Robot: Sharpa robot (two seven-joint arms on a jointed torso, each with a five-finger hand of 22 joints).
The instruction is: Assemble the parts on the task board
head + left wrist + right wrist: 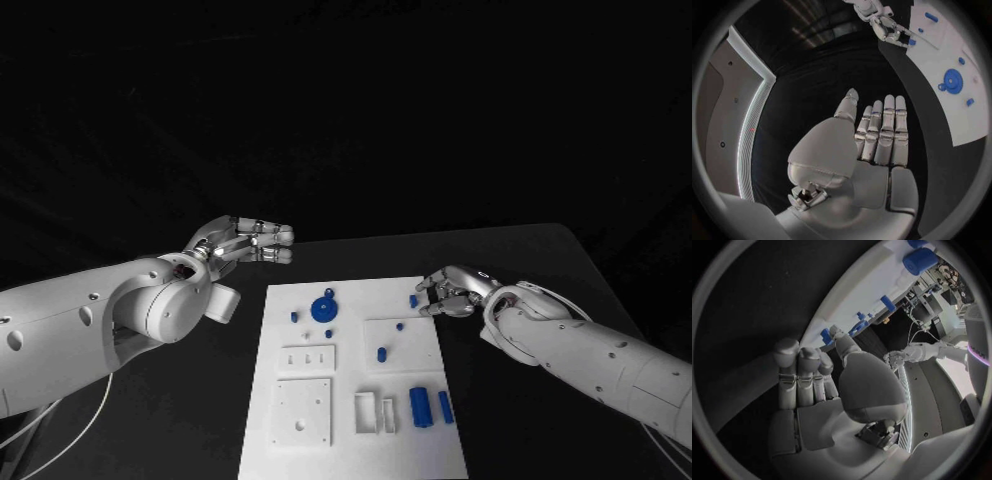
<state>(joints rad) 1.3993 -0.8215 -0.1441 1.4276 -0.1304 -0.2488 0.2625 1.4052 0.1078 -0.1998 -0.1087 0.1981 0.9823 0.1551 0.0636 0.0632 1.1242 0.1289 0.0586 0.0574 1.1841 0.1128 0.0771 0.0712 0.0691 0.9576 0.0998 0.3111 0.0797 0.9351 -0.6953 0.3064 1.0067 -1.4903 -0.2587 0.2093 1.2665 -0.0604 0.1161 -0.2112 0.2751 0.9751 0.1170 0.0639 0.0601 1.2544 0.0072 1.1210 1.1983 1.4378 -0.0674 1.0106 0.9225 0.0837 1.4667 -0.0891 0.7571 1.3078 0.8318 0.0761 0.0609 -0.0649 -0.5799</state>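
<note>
On the black counter [173, 420] the white task board [346, 450] lies at the centre, and assembly looks barely begun, by my judgement. Several blue parts lie loose on it: a round blue disc [325, 309] toward 12 o'clock, a small peg [381, 353] at the middle, and two blue cylinders [420, 405] lying flat toward 5 o'clock beside white blocks. The white panels at 7 o'clock show bare holes, so most fitting seems left to do.

The left robot hand [245, 241] hovers off the board, past its 11 o'clock corner, fingers apart and holding nothing. The right robot hand [450, 292] sits at the board's 2 o'clock edge, fingertips apart on either side of a small blue piece [414, 299], not yet closed on it.

The left wrist view shows the left robot hand's flat, straight fingers [882, 132], plus the other robot hand touching the board's far edge. The right wrist view shows its own fingers [801, 375] extended toward blue parts.
</note>
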